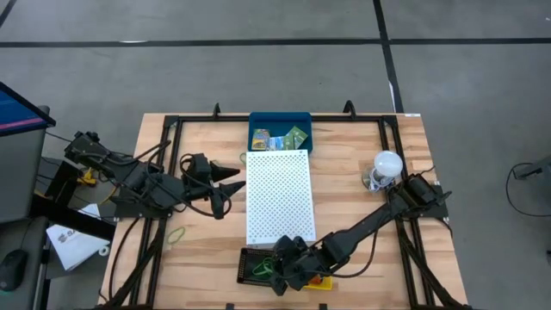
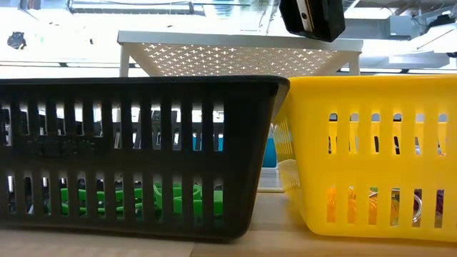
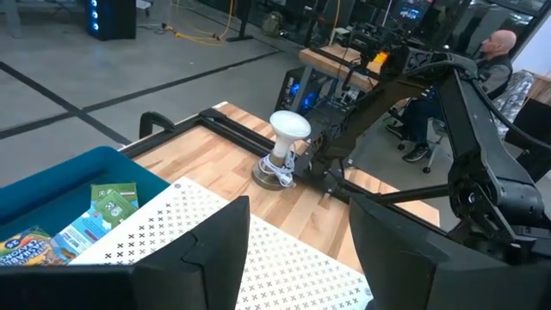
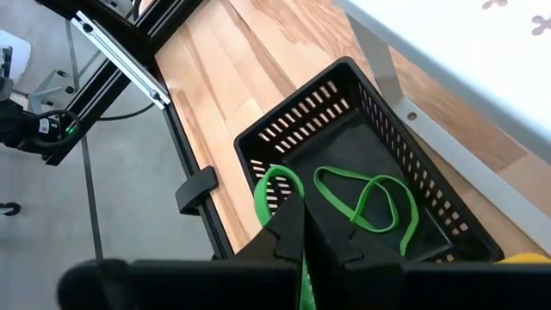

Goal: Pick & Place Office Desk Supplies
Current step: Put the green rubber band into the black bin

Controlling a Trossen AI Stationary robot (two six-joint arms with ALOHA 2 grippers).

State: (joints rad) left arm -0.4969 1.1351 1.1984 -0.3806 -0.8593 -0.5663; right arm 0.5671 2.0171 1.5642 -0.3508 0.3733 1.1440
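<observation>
Green rubber-band loops (image 4: 370,202) lie in the black basket (image 4: 379,138) at the desk's (image 1: 344,198) near edge. The right hand (image 4: 301,226), fingers together, pinches one green band (image 4: 274,185) above it. The left hand (image 1: 231,179) waits apart beside the white perforated board (image 1: 277,194).

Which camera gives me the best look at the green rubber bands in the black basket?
The right wrist view: it looks straight into the black basket, showing the green rubber bands as clear loops. The low view catches only green bits through the slats; the high view shows them small beside the right gripper; the left wrist view misses them.
</observation>
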